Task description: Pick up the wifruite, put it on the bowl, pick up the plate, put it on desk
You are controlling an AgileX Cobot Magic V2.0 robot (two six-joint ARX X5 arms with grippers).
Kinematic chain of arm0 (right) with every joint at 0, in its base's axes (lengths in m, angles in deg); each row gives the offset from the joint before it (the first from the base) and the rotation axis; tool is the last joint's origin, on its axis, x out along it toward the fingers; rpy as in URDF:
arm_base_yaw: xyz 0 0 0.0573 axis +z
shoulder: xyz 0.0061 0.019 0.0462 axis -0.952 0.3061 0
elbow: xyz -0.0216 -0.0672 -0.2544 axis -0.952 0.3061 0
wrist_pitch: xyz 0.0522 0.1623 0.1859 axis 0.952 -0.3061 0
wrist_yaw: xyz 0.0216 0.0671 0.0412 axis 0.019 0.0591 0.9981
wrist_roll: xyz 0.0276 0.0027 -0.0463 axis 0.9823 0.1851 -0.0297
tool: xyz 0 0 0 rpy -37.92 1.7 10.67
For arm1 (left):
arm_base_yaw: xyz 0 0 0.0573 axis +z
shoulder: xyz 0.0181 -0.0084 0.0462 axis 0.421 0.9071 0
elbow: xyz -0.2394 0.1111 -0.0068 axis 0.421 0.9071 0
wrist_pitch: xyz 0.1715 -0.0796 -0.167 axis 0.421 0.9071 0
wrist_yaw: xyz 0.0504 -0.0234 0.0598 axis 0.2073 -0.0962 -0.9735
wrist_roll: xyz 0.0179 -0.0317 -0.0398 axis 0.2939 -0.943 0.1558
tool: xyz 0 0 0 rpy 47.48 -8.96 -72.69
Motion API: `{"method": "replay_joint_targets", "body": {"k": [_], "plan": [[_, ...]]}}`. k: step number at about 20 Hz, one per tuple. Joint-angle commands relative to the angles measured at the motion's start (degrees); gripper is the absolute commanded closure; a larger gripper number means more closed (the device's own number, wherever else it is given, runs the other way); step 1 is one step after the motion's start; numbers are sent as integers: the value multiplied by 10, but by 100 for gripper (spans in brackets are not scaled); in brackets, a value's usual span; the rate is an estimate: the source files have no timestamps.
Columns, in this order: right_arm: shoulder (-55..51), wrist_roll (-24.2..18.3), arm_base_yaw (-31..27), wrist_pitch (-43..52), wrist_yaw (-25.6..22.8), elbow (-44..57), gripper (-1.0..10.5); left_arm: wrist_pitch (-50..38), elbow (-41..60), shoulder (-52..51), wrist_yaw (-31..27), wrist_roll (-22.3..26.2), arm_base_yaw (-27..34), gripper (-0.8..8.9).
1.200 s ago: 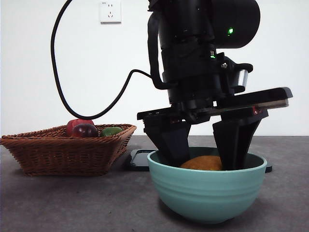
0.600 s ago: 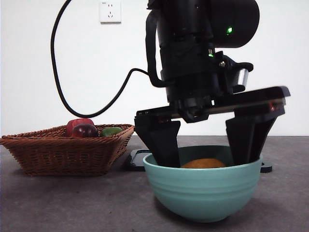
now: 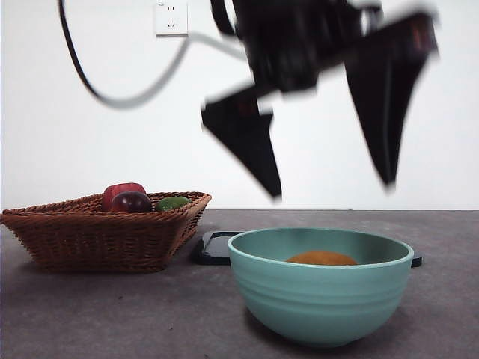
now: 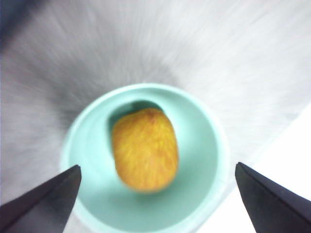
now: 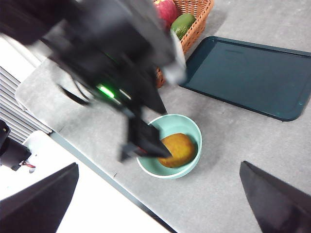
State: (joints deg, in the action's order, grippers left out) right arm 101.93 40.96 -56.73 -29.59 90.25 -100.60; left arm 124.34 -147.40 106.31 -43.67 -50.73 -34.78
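Note:
The orange-brown wifruite (image 3: 322,258) (image 4: 145,148) (image 5: 179,148) lies loose inside the mint-green bowl (image 3: 322,299) (image 4: 204,145) (image 5: 192,131) on the desk (image 3: 112,314). Straight above the bowl, blurred by motion, hangs my left gripper (image 3: 332,189) (image 4: 157,166), open and holding nothing. The plate (image 3: 217,247) (image 5: 248,75), a flat dark teal tray, rests on the desk just behind the bowl. High over the scene, my right gripper (image 5: 159,165) is open and empty.
A wicker basket (image 3: 97,232) (image 5: 194,29) with a red, a dark purple and a green fruit stands left of the bowl, beside the plate. The left arm (image 5: 112,63) and its cable reach over the basket side. The desk's near edge (image 5: 97,170) runs close to the bowl.
The left gripper spread its jaws wider and rose out of the bowl, leaving the wifruite lying inside. The bowl shifted slightly and settled.

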Motion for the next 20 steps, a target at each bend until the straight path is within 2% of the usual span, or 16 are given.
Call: {"method": "replay_joint_targets", "body": {"k": [1, 5, 10, 15, 20], "plan": [[1, -7, 3, 3, -1, -10, 345, 11, -15, -41, 2, 1, -7, 300], [1, -9, 3, 3, -3, -10, 345, 45, -15, -130, -16, 3, -6, 196], [1, -10, 3, 3, -3, -10, 345, 114, -15, -246, -22, 34, -6, 196], [1, -8, 3, 3, -3, -10, 345, 203, -14, -358, -96, 35, -6, 196], [1, -4, 3, 4, -2, -10, 345, 189, 43, -495, -96, 16, -6, 196]]}}
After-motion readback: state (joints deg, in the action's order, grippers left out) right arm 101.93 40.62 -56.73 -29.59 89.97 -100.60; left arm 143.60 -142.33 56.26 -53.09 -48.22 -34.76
